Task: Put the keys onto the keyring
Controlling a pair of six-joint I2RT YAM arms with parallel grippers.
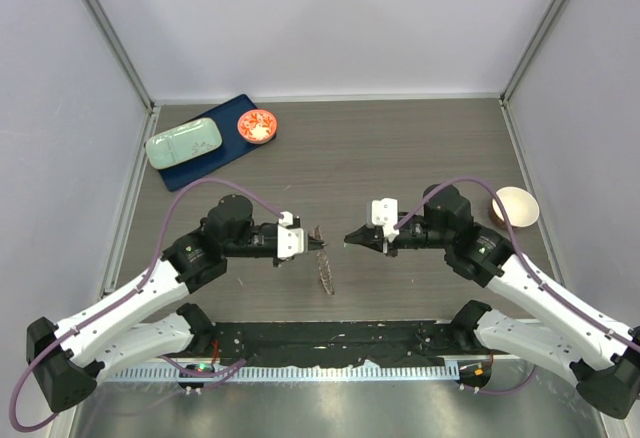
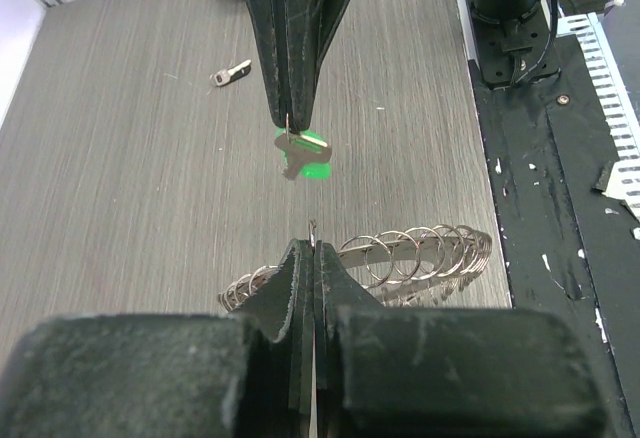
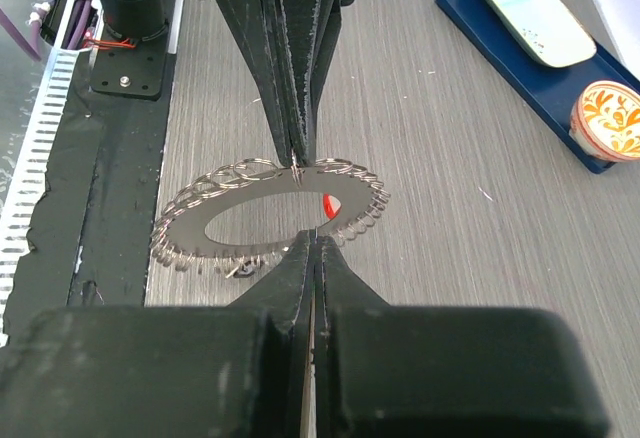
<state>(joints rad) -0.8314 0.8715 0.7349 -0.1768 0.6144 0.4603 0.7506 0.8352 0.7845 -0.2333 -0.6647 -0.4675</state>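
Note:
My left gripper (image 1: 318, 242) is shut on one small split ring of the keyring (image 1: 326, 274), which hangs edge-on below it. In the right wrist view the keyring (image 3: 262, 208) is a flat grey ring fringed with small silvery rings. A red tag (image 3: 328, 205) shows at its inner edge; I cannot tell whether it is attached. My right gripper (image 1: 349, 240) is shut on the green-tagged key (image 2: 305, 154) and faces the left gripper tip to tip, a short gap apart. Another small key (image 2: 230, 74) lies loose on the table beyond.
A blue tray (image 1: 232, 106) at the back left holds a pale green case (image 1: 184, 143) and a red patterned bowl (image 1: 257, 126). A cream bowl (image 1: 516, 206) stands at the right. A black strip (image 1: 340, 336) runs along the near edge between the arm bases.

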